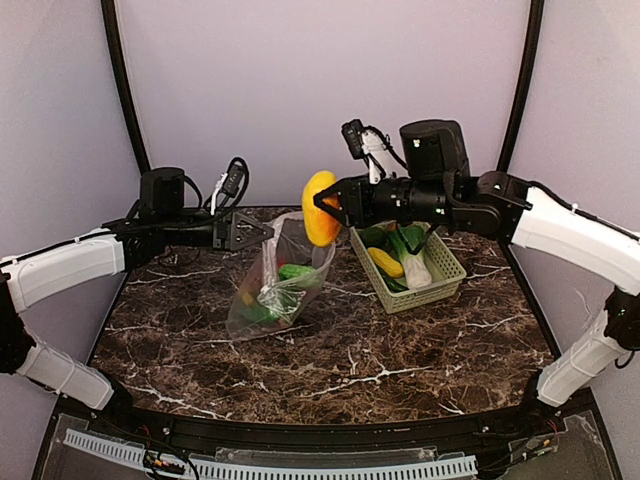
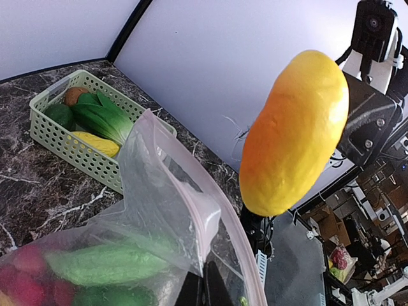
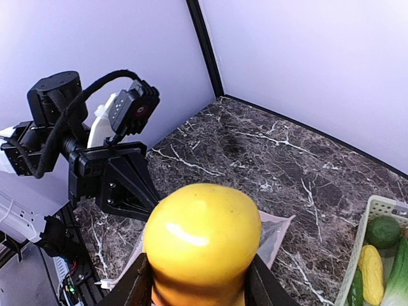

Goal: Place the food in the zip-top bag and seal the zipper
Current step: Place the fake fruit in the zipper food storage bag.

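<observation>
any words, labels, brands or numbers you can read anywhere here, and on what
None can be read.
The bag, the yellow-orange piece and the basket bear no lettering.
The clutter beyond the table in the left wrist view is too blurred to read.

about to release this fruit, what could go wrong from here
The yellow-orange piece looks wide for the zip-top bag mouth, which only the left fingers hold up at one edge; released, it may hit the rim and roll onto the table. Its weight could also pull the floppy bag free.
</observation>
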